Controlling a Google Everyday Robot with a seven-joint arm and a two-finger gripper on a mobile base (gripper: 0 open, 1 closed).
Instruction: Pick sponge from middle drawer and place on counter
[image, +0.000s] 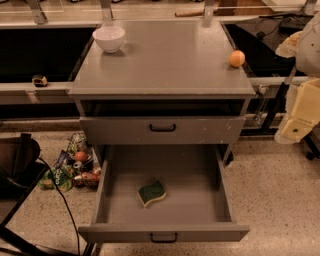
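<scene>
1. Nearest the camera, the middle drawer (200, 233) stands pulled well out, with its plain front and small black bar handle facing forward. I judge the access step done.
2. The sponge (151, 193) lies flat on the drawer floor, green face up, a little left of centre. It touches no wall.
3. The gripper (299, 112) hangs at the right edge of the view, beside the cabinet and well apart from the sponge. It is wide open, and it visibly carries nothing.
4. Above the open drawer sits the scuffed grey drawer front (210, 131).
5. Farther back, the counter (165, 65) carries an orange ball (237, 58) near its right edge and a white bowl (109, 38) at its far left corner, with bare grey surface between them.
6. By my judgement, all 4 remaining parts are ahead: reaching in, grasping, lifting out and setting the sponge down on that bare stretch.
</scene>
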